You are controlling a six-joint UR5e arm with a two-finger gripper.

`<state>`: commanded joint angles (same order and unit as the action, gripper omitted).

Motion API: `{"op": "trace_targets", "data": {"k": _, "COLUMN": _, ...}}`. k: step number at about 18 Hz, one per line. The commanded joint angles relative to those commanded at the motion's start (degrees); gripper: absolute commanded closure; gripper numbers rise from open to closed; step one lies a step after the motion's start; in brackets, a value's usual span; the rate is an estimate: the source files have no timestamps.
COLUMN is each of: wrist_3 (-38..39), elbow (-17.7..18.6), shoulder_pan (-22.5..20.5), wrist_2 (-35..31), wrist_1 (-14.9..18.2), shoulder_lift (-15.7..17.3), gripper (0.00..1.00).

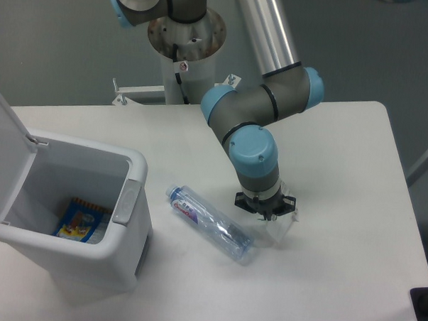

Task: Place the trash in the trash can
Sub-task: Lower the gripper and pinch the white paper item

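The white crumpled wrapper (280,232) lies on the table right of centre. My gripper (267,215) points straight down onto its upper left part, with the fingers drawn together on it. The fingertips are partly hidden by the wrist. A clear crushed water bottle (212,226) with a blue-red label lies slantwise just left of the gripper, cap toward the trash can, apart from the fingers. The white trash can (128,172) stands at the left front with its lid (3,140) swung up and open.
A blue and yellow packet (80,221) lies at the bottom of the trash can. The arm's base column (184,56) rises at the table's back edge. A grey latch tab (126,202) sticks out on the bin's front. A dark object (424,305) sits at the table's front right corner.
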<state>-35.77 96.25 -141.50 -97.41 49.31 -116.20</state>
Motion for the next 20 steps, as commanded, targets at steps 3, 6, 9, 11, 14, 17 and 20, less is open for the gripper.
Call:
{"op": "trace_targets", "data": {"k": 3, "wrist_3": -0.09, "elbow": -0.09, "shoulder_pan": -1.76, "wrist_2": 5.64, "wrist_1": 0.00, "shoulder_lift": 0.88, "gripper": 1.00}}
{"op": "trace_targets", "data": {"k": 6, "wrist_3": 0.26, "elbow": -1.67, "shoulder_pan": -1.85, "wrist_2": 5.74, "wrist_1": -0.35, "shoulder_lift": 0.97, "gripper": 1.00}}
{"op": "trace_targets", "data": {"k": 9, "wrist_3": 2.89, "elbow": -4.91, "shoulder_pan": -2.11, "wrist_2": 5.74, "wrist_1": -0.44, "shoulder_lift": 0.45, "gripper": 1.00}}
{"op": "trace_targets", "data": {"k": 11, "wrist_3": 5.88, "elbow": -7.81, "shoulder_pan": -2.38, "wrist_2": 5.83, "wrist_1": -0.44, "shoulder_lift": -0.08, "gripper": 1.00}}
{"op": "trace_targets", "data": {"k": 14, "wrist_3": 10.88, "elbow": -11.95, "shoulder_pan": -2.55, "wrist_2": 8.45, "wrist_1": -0.44, "shoulder_lift": -0.52, "gripper": 1.00}}
{"op": "trace_targets", "data": {"k": 17, "wrist_3": 13.35, "elbow": -14.06, "shoulder_pan": -3.61, "wrist_2": 12.67, "wrist_1": -0.44, "shoulder_lift": 0.18, "gripper": 1.00}}
{"op": "trace_targets", "data": {"k": 20, "wrist_3": 15.29, "elbow": -14.94, "shoulder_pan": -3.26, "wrist_2": 13.99, "wrist_1": -0.44, "shoulder_lift": 1.58, "gripper": 1.00}}
